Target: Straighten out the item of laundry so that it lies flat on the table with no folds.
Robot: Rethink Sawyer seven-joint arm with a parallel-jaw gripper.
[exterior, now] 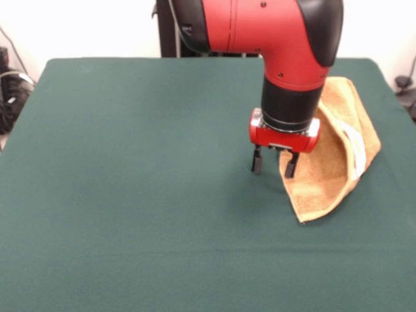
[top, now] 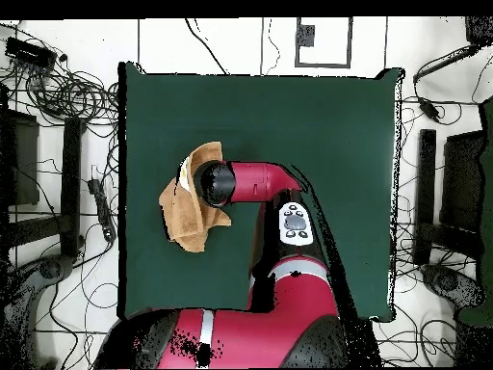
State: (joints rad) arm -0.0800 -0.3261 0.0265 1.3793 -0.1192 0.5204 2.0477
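The item of laundry (exterior: 328,172) is a golden-orange towel, folded over on itself into a rough pointed shape on the right part of the green table (exterior: 130,195). A pale strip (exterior: 355,146) runs along its right fold. My gripper (exterior: 273,162) hangs just above the cloth at the towel's left edge, open, with nothing between its fingers. Its right finger (exterior: 291,164) stands in front of the towel's edge, and its left finger is over bare table. In the overhead view the towel (top: 185,220) lies near the table's (top: 318,125) left side, partly under the arm's wrist (top: 216,183), which hides the gripper.
The red arm (top: 265,181) reaches across the table from the base at the bottom. Cables and dark stands (top: 58,145) crowd the floor on both sides of the table. The table's right edge (exterior: 383,78) runs close to the towel.
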